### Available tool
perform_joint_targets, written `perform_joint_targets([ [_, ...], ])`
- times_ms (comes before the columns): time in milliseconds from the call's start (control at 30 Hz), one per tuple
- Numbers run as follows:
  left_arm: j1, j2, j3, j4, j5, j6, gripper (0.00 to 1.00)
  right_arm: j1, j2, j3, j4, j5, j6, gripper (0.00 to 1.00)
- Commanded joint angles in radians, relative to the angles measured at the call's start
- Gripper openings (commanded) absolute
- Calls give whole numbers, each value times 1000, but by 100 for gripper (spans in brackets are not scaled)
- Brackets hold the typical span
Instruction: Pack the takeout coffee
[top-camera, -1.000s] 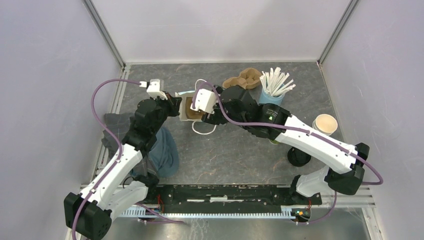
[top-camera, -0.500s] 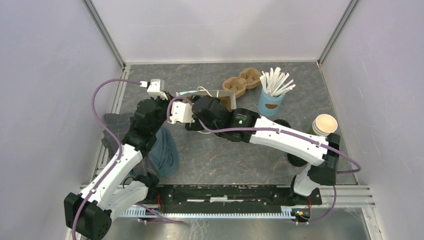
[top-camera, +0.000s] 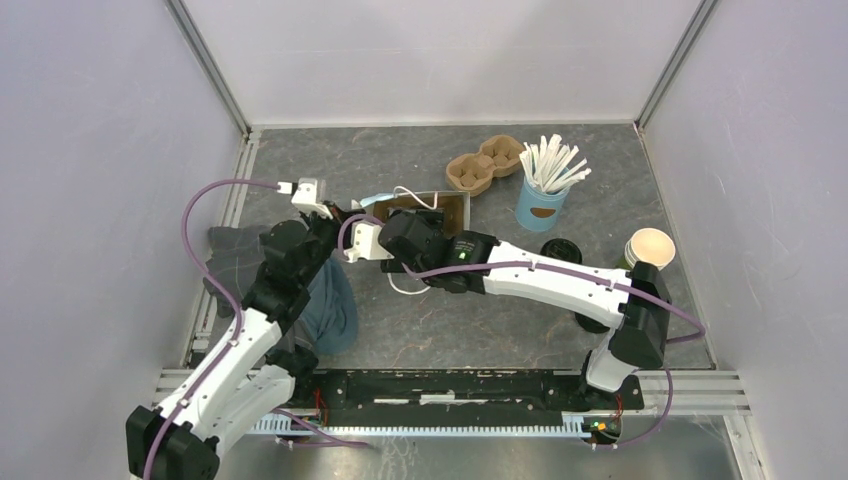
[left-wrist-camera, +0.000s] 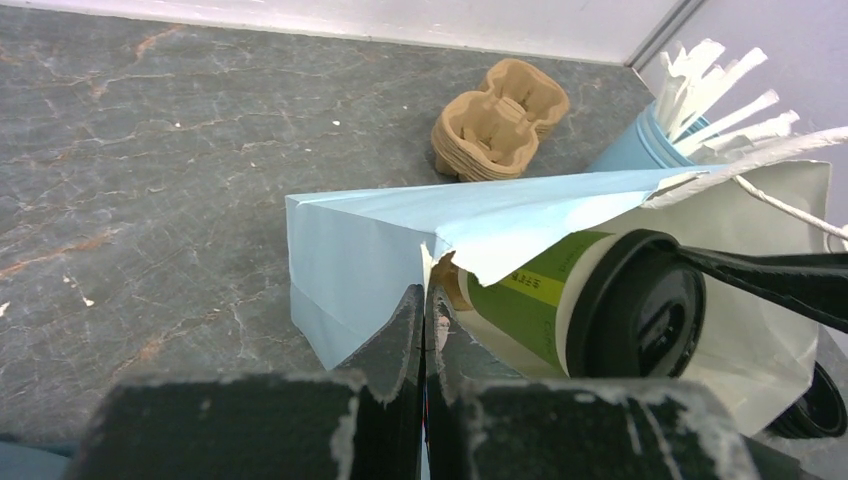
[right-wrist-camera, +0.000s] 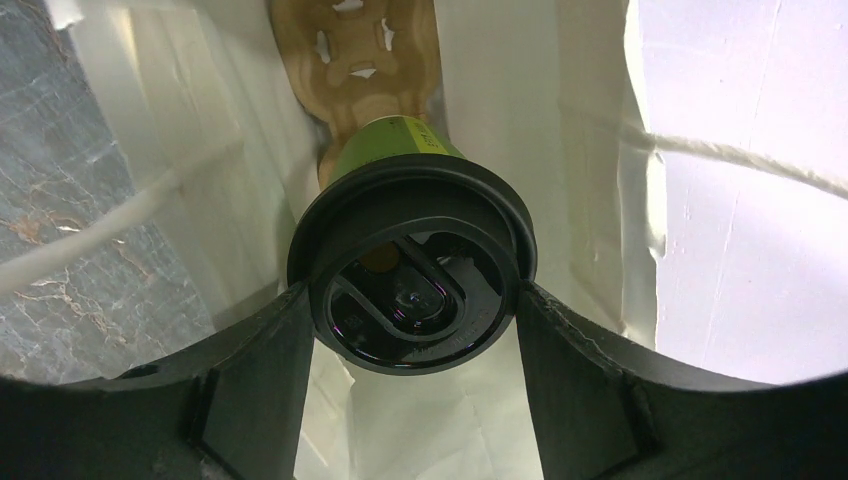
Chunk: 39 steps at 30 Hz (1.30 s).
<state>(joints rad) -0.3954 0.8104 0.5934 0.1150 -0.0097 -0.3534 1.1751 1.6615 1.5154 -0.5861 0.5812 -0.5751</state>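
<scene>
The takeout coffee (right-wrist-camera: 412, 262), a green cup with a black lid, is held in the light-blue bag's mouth, above a brown carrier (right-wrist-camera: 352, 60) at the bag's bottom. My right gripper (right-wrist-camera: 412, 295) is inside the bag, shut on the lid from both sides. In the left wrist view the cup (left-wrist-camera: 545, 300) shows through the bag's mouth, with a right finger (left-wrist-camera: 770, 275) against the lid. My left gripper (left-wrist-camera: 425, 300) is shut on the bag's paper rim. From above, the right wrist (top-camera: 405, 238) covers the bag (top-camera: 440, 205) and hides the cup.
A stack of brown cup carriers (top-camera: 485, 165) and a light-blue cup of white sticks (top-camera: 545, 200) stand at the back. A lidless cup (top-camera: 650, 248) and loose black lids (top-camera: 560, 250) are at the right. A blue-grey cloth (top-camera: 325, 305) lies by the left arm.
My right wrist has swung left and nearer, down into the bag's mouth with the cup. The bag's opening has spread rightward. My left gripper keeps its hold on the rim.
</scene>
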Motion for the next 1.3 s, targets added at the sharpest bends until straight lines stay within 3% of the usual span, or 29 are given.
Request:
perform_joint_targets([
  [0, -4, -41, -37, 18, 54, 16, 2, -14, -52, -31, 48, 34, -2, 50],
  [233, -9, -134, -75, -70, 94, -11, 2, -61, -57, -49, 102, -98, 14, 49],
  [467, -29, -247, -100, -176, 88, -49, 2, -71, -80, -98, 102, -137, -88, 48],
  [1267, -89, -220, -58, -265, 46, -36, 2, -128, -64, -179, 174, -186, -290, 46],
])
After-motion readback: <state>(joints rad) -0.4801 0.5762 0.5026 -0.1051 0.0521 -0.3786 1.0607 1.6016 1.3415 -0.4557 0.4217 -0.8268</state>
